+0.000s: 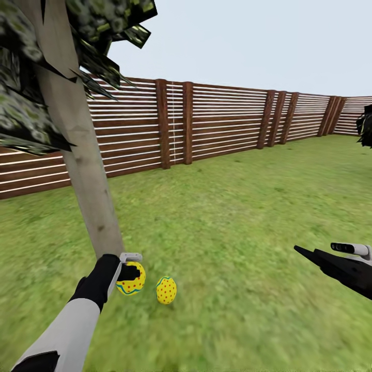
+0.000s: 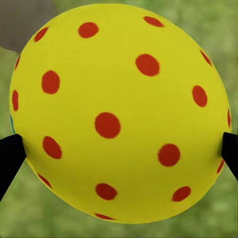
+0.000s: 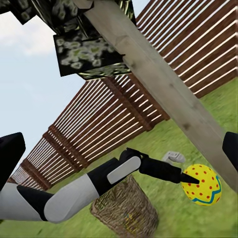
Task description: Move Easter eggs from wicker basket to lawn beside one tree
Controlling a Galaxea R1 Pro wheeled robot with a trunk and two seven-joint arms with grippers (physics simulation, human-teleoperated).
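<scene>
My left gripper is shut on a yellow Easter egg with red dots and a blue zigzag band, low over the lawn at the foot of the tree. In the left wrist view the egg sits between both black fingertips. A second dotted egg lies on the grass just right of it. The right wrist view shows the held egg and, behind my left arm, the wicker basket; its inside is hidden. My right gripper hovers open at the right, empty.
A brown slat fence bounds the garden behind the tree. Dark foliage pokes in at the far right edge. Open grass stretches between the tree and my right arm.
</scene>
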